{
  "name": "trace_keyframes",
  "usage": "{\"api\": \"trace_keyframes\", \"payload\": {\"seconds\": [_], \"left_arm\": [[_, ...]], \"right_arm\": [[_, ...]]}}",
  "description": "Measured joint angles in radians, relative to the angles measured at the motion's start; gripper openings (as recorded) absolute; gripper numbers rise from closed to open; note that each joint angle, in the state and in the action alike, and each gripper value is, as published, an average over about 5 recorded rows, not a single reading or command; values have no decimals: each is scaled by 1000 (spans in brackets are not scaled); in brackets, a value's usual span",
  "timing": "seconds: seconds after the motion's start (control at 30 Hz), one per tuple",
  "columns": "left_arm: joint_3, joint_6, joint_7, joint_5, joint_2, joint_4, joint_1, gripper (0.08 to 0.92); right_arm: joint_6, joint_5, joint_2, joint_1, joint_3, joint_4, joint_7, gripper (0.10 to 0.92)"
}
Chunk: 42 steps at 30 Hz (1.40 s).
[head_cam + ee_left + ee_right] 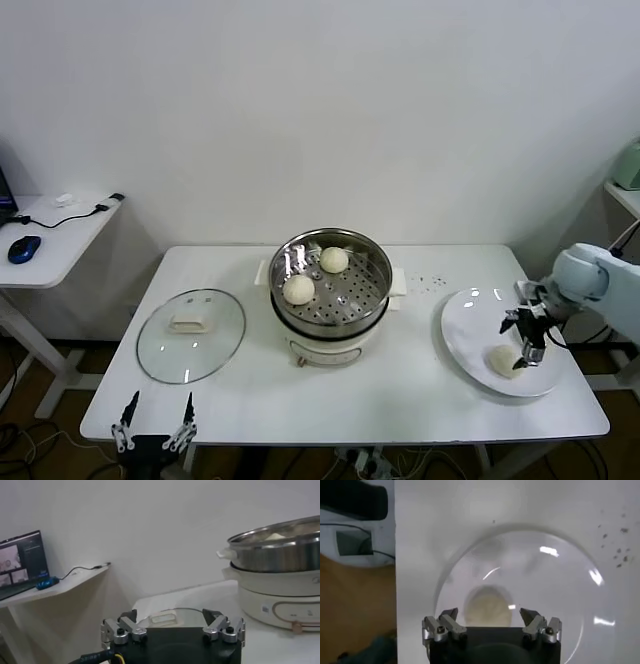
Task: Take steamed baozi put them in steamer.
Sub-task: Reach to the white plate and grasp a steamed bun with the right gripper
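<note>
The steamer [372,290] stands mid-table, a shiny perforated basket on a white base. Two steamed baozi lie in it, one toward the back [334,259] and one on the left [298,289]. A third baozi [503,360] rests on the white plate [470,315] at the right. My right gripper [527,353] hangs open just above that bun. In the right wrist view the baozi [487,607] shows between the spread fingers of the gripper [490,614], untouched. My left gripper [155,425] is parked open and empty at the table's front left edge.
A round glass lid [190,335] lies flat left of the steamer; the lid's handle [165,616] sits just beyond my left gripper [172,617]. The steamer [280,545] rises farther off. A side desk [55,235] with a blue mouse stands at the far left.
</note>
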Motion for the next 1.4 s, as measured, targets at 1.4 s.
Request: {"api": "trace_keyframes", "payload": {"seconds": [1.4], "left_arm": [[6,5,0,14,-9,32,-16,823]], "right_arm": [[61,-90,109,-89,99,-145,-34,607]]}}
